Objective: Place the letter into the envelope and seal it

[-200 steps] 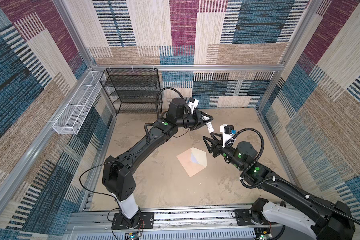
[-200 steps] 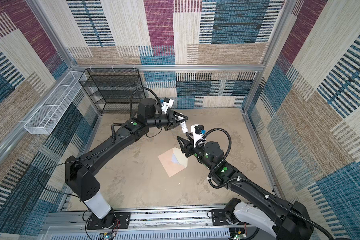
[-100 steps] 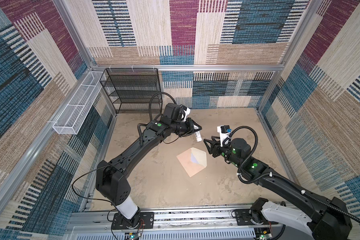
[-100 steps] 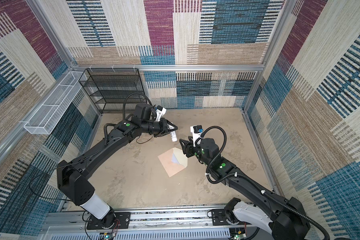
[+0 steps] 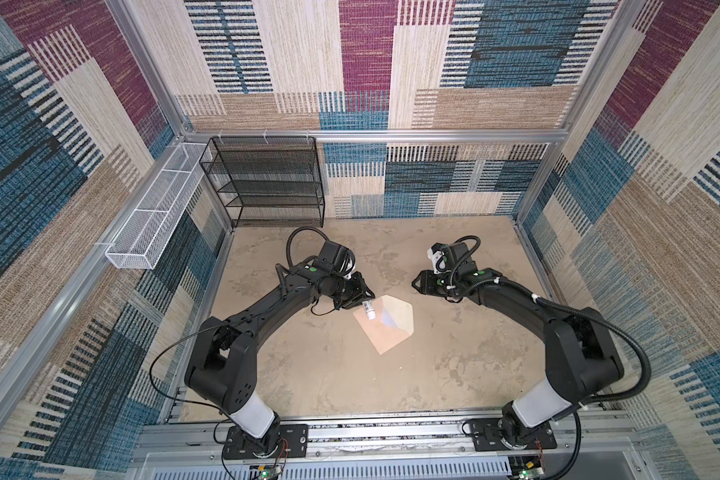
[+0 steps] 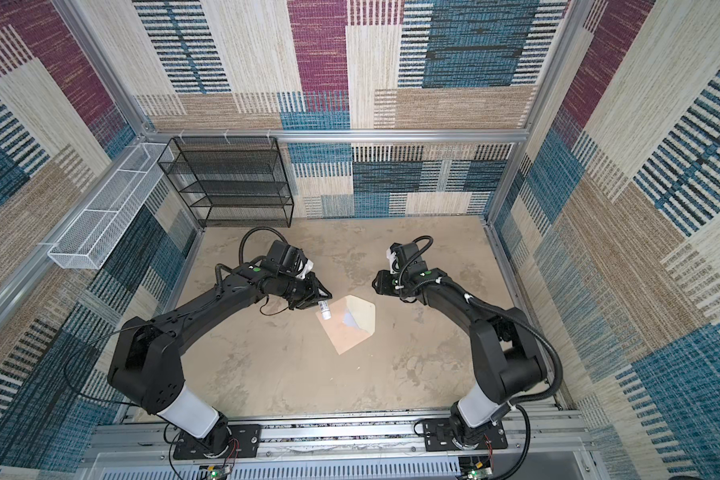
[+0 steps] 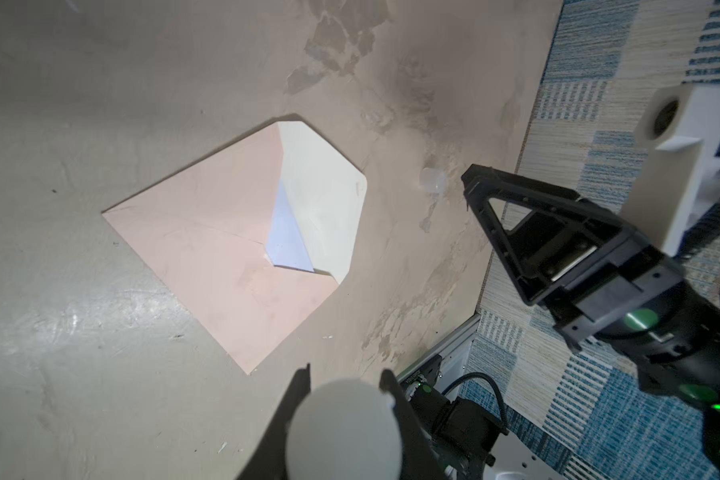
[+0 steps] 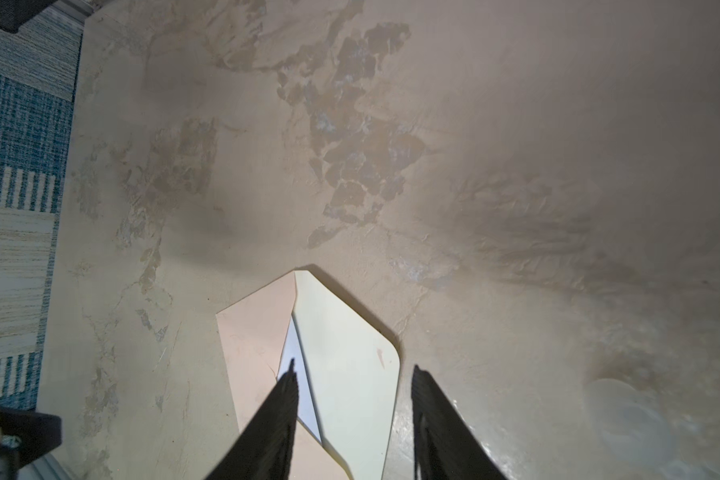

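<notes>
While low at mid-frame, left gripper (image 5: 366,300) tight on a white tube (image 5: 369,311), right gripper (image 5: 417,285) wide; letter (image 7: 285,232) mostly inside envelope (image 7: 208,249).

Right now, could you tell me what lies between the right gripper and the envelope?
In the left wrist view, only bare table lies between the envelope and the right gripper.
</notes>
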Tool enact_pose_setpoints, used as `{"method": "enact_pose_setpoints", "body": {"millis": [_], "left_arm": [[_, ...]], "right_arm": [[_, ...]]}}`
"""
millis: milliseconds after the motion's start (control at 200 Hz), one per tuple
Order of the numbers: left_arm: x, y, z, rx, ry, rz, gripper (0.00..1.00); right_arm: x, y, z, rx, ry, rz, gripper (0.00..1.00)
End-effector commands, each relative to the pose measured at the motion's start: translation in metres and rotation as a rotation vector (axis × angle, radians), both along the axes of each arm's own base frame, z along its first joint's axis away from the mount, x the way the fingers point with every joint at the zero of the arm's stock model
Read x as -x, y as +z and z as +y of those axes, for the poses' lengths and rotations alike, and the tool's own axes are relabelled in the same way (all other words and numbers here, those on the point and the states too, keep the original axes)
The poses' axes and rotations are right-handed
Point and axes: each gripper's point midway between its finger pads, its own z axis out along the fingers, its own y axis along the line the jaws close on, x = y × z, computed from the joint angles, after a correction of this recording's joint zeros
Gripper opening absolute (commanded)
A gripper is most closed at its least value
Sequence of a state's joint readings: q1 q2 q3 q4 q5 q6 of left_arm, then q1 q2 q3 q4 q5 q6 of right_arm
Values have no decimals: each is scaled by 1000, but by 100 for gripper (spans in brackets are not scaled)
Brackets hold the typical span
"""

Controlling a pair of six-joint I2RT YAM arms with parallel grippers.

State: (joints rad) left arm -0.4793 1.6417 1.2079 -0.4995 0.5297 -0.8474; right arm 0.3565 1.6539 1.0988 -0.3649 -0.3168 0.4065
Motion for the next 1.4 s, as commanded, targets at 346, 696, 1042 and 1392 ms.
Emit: {"method": "enact_pose_setpoints", "body": {"millis": [346, 696, 1042, 1392], "left_arm": [[-18, -55, 7, 16, 76, 92, 0], [-15, -88, 14, 15, 69, 178, 0], [-14, -108, 24, -13, 48, 228, 0], [-11, -120, 28, -61, 9, 252, 0]], "right_arm": [[10, -47, 18, -84, 128, 207, 56], [22, -66, 23, -111, 179, 255, 61], [33, -66, 28, -146, 228, 278, 58], [36, -41, 37, -213, 264, 256, 53]]}}
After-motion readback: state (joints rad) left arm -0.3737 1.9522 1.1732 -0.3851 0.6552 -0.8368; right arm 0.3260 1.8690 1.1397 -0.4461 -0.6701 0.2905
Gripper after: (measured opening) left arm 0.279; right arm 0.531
